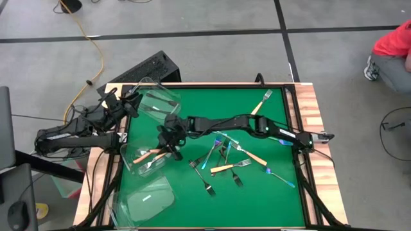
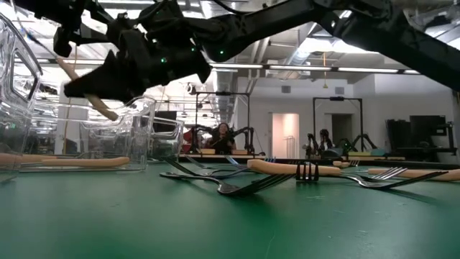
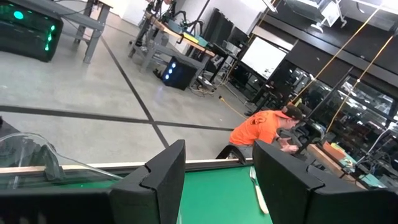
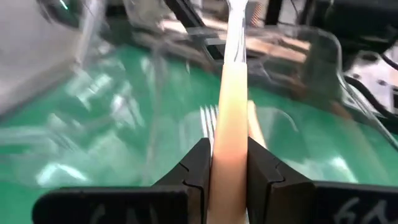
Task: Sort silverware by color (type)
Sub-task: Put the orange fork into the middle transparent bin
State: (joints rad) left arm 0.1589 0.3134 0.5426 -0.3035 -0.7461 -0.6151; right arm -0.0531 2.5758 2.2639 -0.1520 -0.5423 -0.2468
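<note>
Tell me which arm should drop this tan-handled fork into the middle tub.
Right. Its tool is shut on the tan-handled fork directly over the middle tub. The left tool is open, empty, off near the far tub.

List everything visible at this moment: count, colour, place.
Tubs: three, clear, along the mat's left side.
Tan forks in middle tub: at least two.
Held fork: one, tan handle, above the middle tub.
Loose forks: about a dozen, grey, blue and tan-handled, mid-mat; one tan near the far edge.
Mat: one, green.
Person: orange top, on the floor beyond the table.
Left gripper: open, at the left edge.
Right gripper: shut on the held fork.
</note>
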